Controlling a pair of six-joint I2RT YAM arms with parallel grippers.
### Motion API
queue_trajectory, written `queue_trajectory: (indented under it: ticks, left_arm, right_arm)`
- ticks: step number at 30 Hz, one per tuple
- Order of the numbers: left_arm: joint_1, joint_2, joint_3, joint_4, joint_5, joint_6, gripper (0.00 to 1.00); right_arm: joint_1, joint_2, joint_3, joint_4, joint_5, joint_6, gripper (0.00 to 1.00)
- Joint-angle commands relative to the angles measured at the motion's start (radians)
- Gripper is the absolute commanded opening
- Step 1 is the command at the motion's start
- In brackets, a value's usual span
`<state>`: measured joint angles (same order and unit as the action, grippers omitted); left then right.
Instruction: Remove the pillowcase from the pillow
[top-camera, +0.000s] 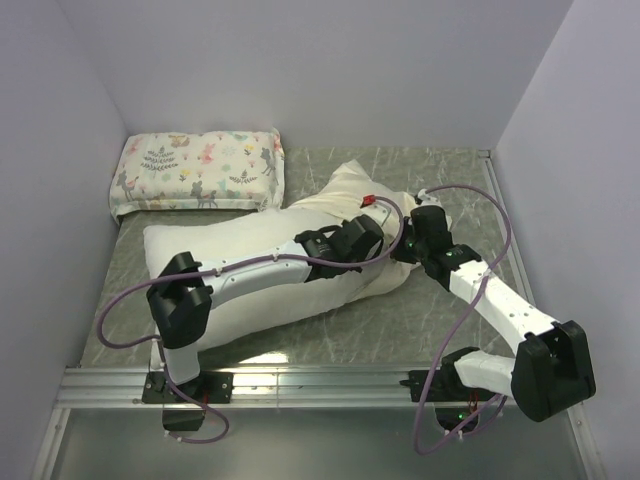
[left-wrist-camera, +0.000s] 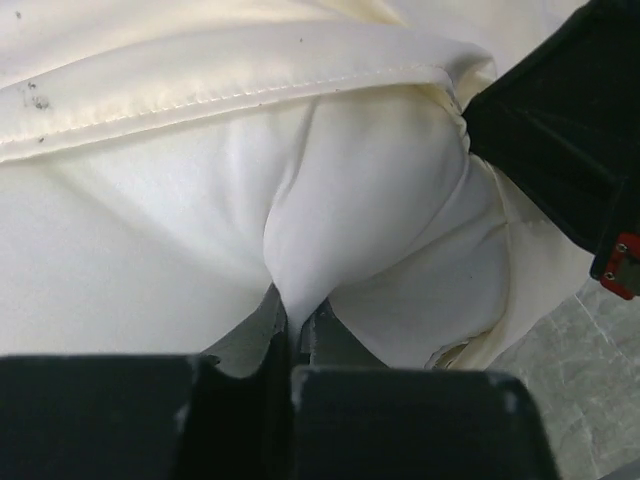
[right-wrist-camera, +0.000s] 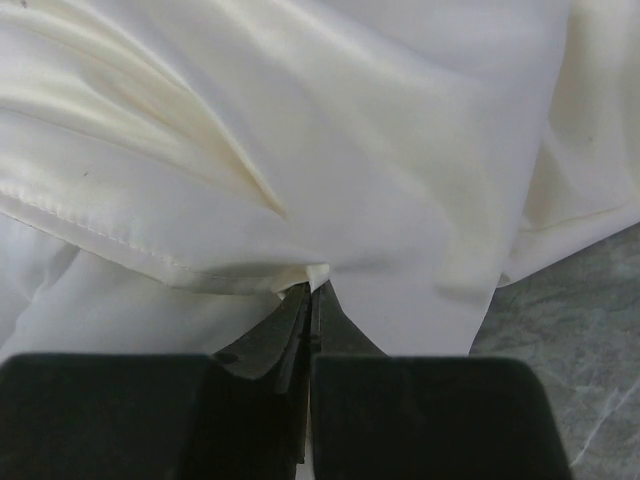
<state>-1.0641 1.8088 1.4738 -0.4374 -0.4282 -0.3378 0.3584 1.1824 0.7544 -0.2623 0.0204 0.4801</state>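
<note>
One floral pillow (top-camera: 200, 170), one pillow (left-wrist-camera: 380, 200) lying lengthwise near-left to far-right. Left gripper (left-wrist-camera: 290, 315) pinches its fabric; right gripper (right-wrist-camera: 312, 295) pinches the pillowcase (top-camera: 250, 240) hem.

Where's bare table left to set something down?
Grey marbled table is bare back right, between the cream satin pillowcase and the walls, and along the near strip before the metal rail. Crowded mid-right: left pincer pinches the plump white pillow, right pincer the case hem. Small floral-print pillow fills back left.
</note>
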Motion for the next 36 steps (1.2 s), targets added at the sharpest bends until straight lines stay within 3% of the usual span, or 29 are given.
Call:
queue_trajectory:
  ticks: [1,8,12,19,29,36]
  left_arm:
    - [0.022,0.011,0.017,-0.078,-0.053,-0.052,0.0]
    - [0.122,-0.241,-0.069,-0.098,-0.084,-0.119,0.0]
    - [0.245,-0.458,-0.157,-0.089,-0.035,-0.133,0.0]
    - [0.354,-0.641,-0.214,-0.124,-0.032,-0.121,0.0]
    - [0.366,-0.801,-0.129,-0.168,0.043,-0.119,0.0]
    - [0.368,-0.885,-0.034,-0.196,0.049,-0.132,0.0]
  right_arm:
    - [0.017,0.005,0.036,0.018,0.012,-0.011,0.0]
    - [-0.012,0.043,0.059,-0.031,0.122,-0.017,0.0]
    - [-0.071,0.048,0.027,-0.009,0.11,-0.011,0.0]
    - [-0.179,0.02,0.008,0.003,0.069,-0.009,0.0]
    - [-0.197,-0.052,0.054,-0.049,0.111,0.0,0.0]
    - [-0.245,-0.058,0.212,-0.136,0.136,0.028,0.0]
